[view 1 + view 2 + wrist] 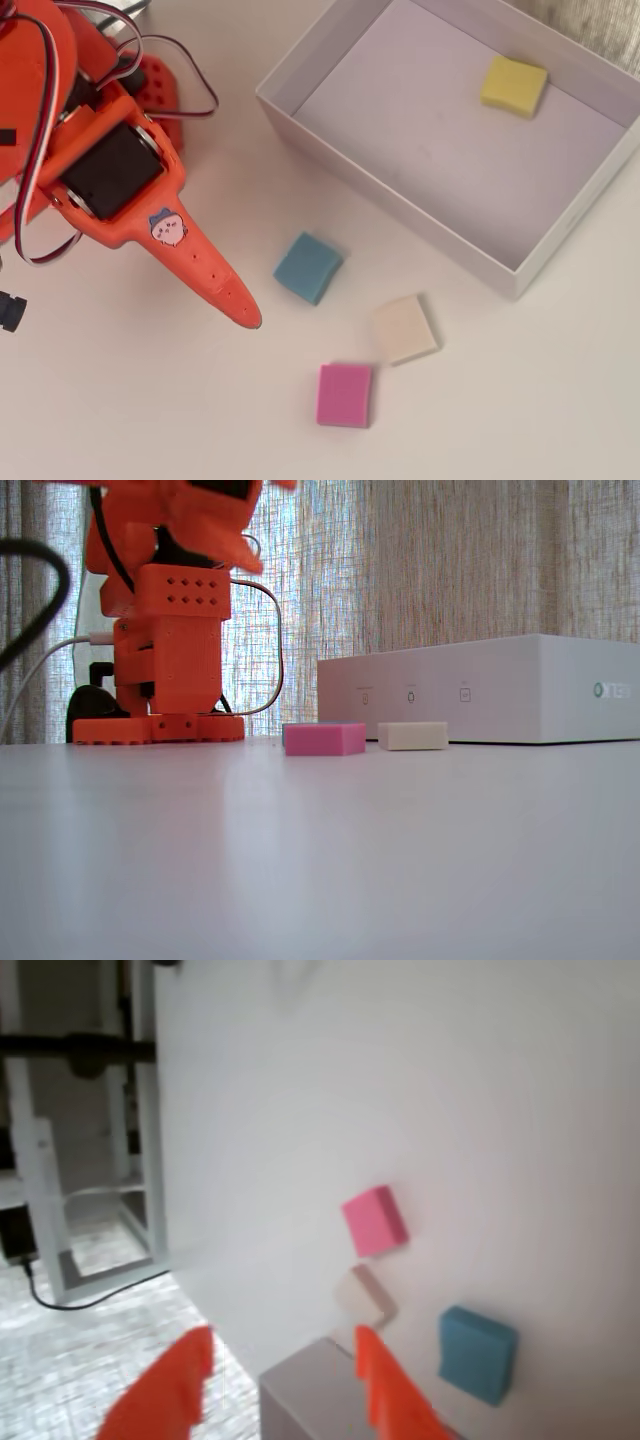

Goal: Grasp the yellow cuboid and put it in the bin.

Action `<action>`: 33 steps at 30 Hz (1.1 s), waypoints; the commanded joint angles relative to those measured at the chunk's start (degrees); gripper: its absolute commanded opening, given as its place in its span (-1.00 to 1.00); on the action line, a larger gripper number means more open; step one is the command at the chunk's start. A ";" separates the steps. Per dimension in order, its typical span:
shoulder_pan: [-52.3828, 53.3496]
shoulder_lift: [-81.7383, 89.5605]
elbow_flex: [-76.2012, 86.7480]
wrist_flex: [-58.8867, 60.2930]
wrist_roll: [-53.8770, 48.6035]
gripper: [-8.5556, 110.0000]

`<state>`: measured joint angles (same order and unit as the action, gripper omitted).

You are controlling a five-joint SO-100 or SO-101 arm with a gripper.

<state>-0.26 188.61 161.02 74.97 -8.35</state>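
Observation:
In the overhead view the yellow cuboid (514, 86) lies flat on the lilac floor of the bin (420, 225), close to its far right wall. The white walls hide it in the fixed view, where the bin (500, 690) is seen from the side. My orange gripper (242, 308) hangs over the bare table left of the bin, well away from the cuboid, pointing down and to the right. Seen from the wrist, the gripper (283, 1338) is open: its two orange fingertips (190, 1360) stand apart with nothing between them, above the bare table.
Three loose blocks lie on the table in front of the bin: blue (308, 267), cream (405, 329) and pink (345, 395). The arm's orange base (160, 680) stands at the left with cables around it. A curtain hangs behind the table.

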 commanded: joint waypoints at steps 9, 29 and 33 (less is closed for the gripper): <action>-0.44 0.97 4.83 2.46 -0.09 -0.65; 0.00 0.97 7.73 1.32 -0.79 -0.99; 0.00 0.97 7.73 1.32 -0.79 -1.00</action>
<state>-0.62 189.84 169.01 77.26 -8.70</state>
